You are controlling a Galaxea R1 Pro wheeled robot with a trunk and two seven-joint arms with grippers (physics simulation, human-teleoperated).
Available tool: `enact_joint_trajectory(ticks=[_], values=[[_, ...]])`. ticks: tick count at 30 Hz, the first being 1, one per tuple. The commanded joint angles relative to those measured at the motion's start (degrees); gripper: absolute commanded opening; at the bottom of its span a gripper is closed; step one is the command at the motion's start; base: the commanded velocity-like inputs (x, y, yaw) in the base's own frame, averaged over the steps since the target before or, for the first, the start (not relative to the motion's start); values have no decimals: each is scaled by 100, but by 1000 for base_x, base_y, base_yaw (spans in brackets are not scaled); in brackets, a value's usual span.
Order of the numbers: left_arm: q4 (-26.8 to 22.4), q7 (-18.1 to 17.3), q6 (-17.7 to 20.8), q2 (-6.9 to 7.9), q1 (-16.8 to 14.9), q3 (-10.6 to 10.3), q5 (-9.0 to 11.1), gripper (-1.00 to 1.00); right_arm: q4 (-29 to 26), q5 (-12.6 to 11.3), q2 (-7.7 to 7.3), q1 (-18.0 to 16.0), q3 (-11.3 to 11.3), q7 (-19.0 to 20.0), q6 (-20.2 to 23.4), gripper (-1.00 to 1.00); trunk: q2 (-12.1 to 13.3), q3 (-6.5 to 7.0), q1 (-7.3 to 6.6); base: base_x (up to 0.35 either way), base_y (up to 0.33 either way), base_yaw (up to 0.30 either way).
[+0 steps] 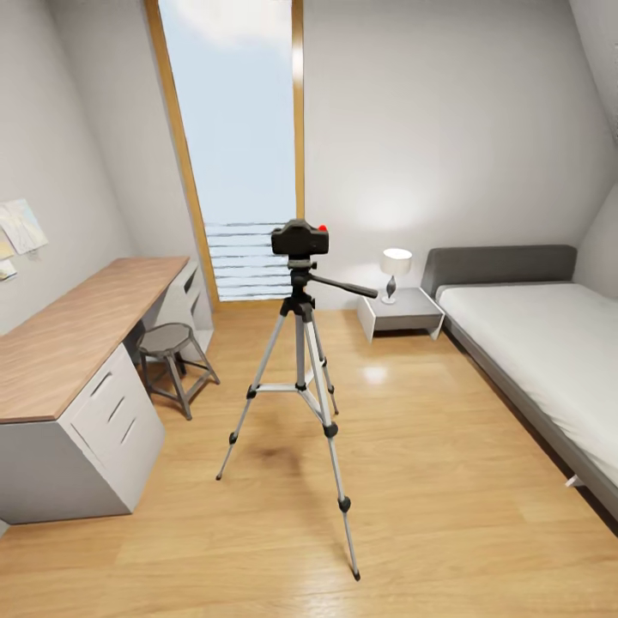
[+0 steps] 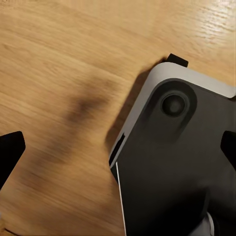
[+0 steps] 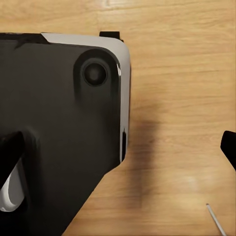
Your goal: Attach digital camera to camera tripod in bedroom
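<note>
In the head view the digital camera [image 1: 299,238], small and black with a red button, sits on top of the camera tripod [image 1: 300,360]. The tripod stands upright on the light wood floor mid-room, silver legs spread, its pan handle pointing right. My left gripper [image 2: 118,150] hangs open over the floor and my own dark base, its black fingertips [image 2: 10,152] far apart with nothing between them. My right gripper [image 3: 120,147] is likewise open above the base and floor, one fingertip [image 3: 229,146] at the picture's edge.
A wooden desk with white drawers [image 1: 77,360] runs along the left wall, a round grey stool [image 1: 172,352] beside it. A grey bed [image 1: 541,360] lies at the right, with a nightstand and lamp [image 1: 396,300]. A tall window [image 1: 240,146] is behind.
</note>
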Motion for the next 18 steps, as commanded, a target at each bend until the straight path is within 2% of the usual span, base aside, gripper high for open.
enact_joint_trajectory(ticks=[1, 8, 18], values=[[-6, 23, -3, 1, -3, -48, 47, 100, 18, -9, 0, -9, 10, 20, -36, 100, -11, -2, 3, 0, 0, 0], [-6, 23, -3, 1, -3, -48, 47, 100, 20, -9, 78, -9, 10, 19, -52, 100, -11, 61, 3, 0, 0, 0], [-6, 22, -3, 1, -3, -48, 47, 100, 22, -9, 80, -9, 10, 13, -96, 100, -11, 151, 3, 0, 0, 0]])
